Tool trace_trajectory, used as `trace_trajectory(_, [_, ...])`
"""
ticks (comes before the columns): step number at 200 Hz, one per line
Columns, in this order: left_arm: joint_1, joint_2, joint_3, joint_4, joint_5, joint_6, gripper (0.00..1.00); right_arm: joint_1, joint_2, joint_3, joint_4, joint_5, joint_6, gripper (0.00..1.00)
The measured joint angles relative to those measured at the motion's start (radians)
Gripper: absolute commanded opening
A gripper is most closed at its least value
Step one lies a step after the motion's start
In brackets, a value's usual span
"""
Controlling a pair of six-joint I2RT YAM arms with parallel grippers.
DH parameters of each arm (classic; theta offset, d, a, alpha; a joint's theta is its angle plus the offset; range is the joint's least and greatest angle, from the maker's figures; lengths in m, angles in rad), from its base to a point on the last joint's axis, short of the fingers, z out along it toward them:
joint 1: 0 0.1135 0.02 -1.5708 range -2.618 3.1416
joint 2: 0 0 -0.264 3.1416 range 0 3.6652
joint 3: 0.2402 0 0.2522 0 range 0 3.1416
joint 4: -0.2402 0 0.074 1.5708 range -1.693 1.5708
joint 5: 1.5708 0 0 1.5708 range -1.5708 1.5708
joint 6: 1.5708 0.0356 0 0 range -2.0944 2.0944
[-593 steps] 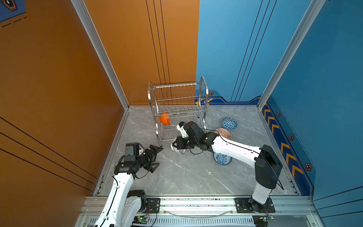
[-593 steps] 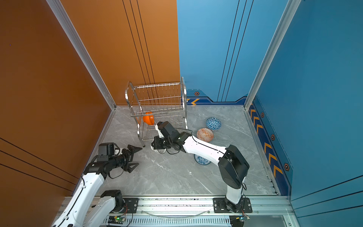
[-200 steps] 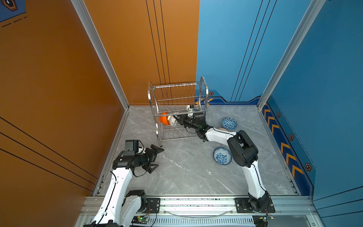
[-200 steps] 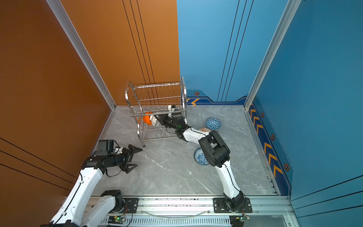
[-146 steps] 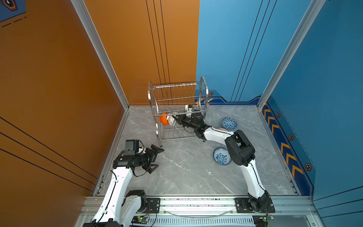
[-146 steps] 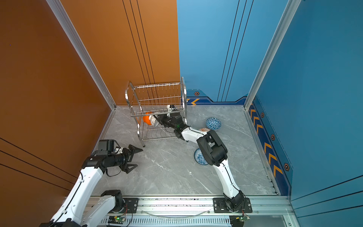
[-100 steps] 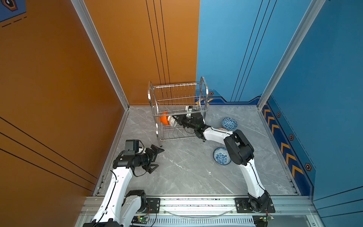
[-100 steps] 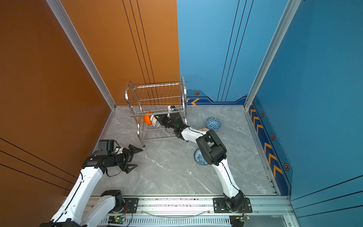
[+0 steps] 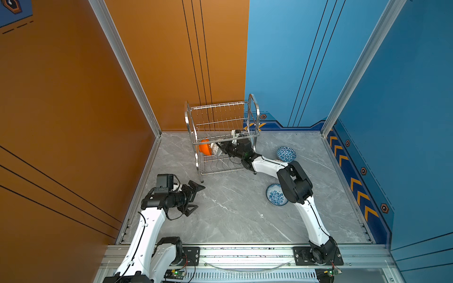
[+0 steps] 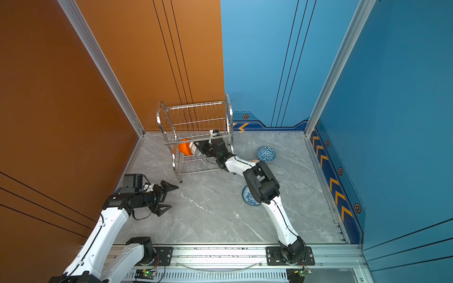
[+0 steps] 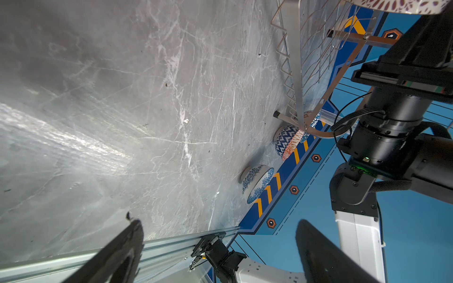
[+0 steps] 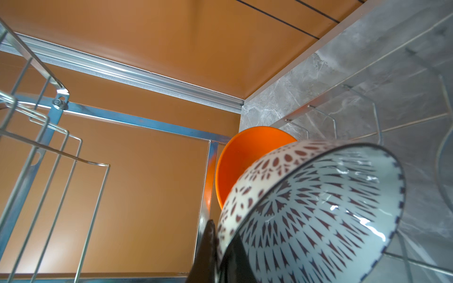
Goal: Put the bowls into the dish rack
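My right gripper (image 9: 222,150) is clamped on the rim of the lattice bowl (image 9: 216,148), inside the lower tier of the dish rack (image 9: 221,117); the orange bowl (image 9: 204,148) stands just at its nine o'clock; I'd seat the rim between wires before releasing, without nudging orange; my left gripper (image 9: 199,198) gapes empty.

A: How's your light up top?
B: Bright and even from overhead in both top views. You get only faint, soft shadows on the grey floor (image 9: 232,220).
A: And your wrist cameras?
B: Left wrist — a broad glare streak across the floor, fingers (image 11: 117,254) dark and blurred. Right wrist — sharp glints on the patterned bowl (image 12: 331,208), its nearest edge out of focus.
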Motion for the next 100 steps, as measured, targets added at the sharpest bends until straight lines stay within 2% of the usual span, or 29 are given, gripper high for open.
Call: trace_trajectory(100, [-0.003, 0.002, 0.0, 0.0, 0.0, 0.0, 0.98, 0.006, 0.017, 0.044, -0.05, 0.046, -0.086, 0.0])
